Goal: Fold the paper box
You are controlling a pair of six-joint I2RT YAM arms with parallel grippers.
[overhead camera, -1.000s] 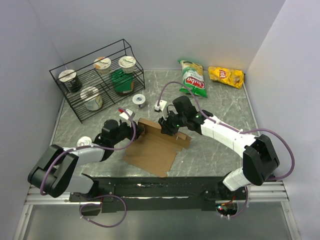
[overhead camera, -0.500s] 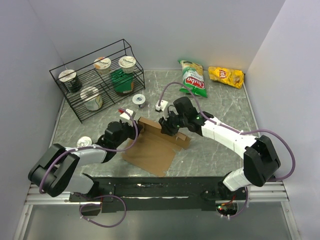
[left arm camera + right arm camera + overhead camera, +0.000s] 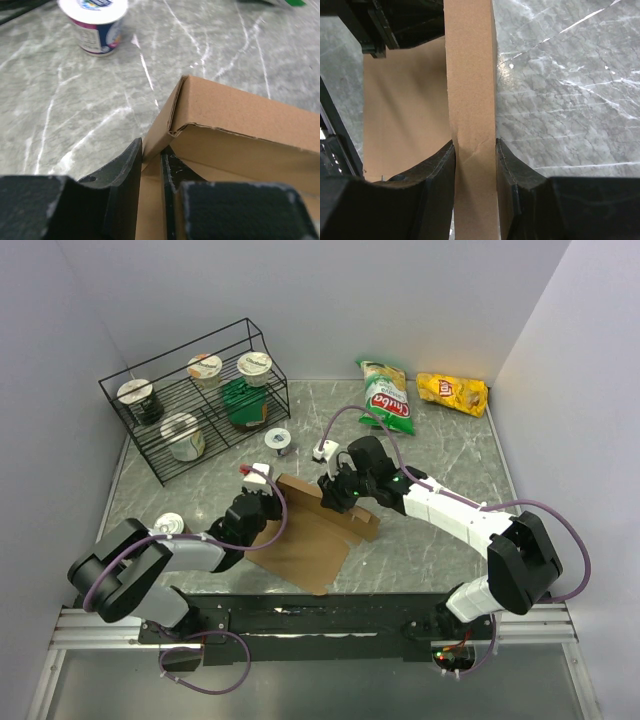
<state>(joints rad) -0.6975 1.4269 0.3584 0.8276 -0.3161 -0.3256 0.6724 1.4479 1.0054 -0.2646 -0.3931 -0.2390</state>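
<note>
The paper box (image 3: 305,535) is a brown cardboard sheet lying mid-table, with its far wall (image 3: 340,502) folded up. My left gripper (image 3: 264,502) is at the box's left far corner. In the left wrist view its jaws (image 3: 151,161) stand close together on the raised side flap (image 3: 165,117), and the left finger (image 3: 125,172) touches it. My right gripper (image 3: 343,496) is shut on the folded wall. In the right wrist view that strip (image 3: 470,75) runs between both fingers (image 3: 476,150) and is creased where they squeeze it.
A black wire rack (image 3: 160,455) with several cups and a green bag stands at the back left. Loose cups sit on the table (image 3: 277,441), (image 3: 168,524), one showing as a cup (image 3: 95,22) ahead of the left gripper. A green chip bag (image 3: 388,395) and a yellow one (image 3: 452,392) lie at the back right.
My left gripper has moved right, up to the box's left corner, and its jaws have narrowed onto the side flap. The right gripper holds the far wall as before.
</note>
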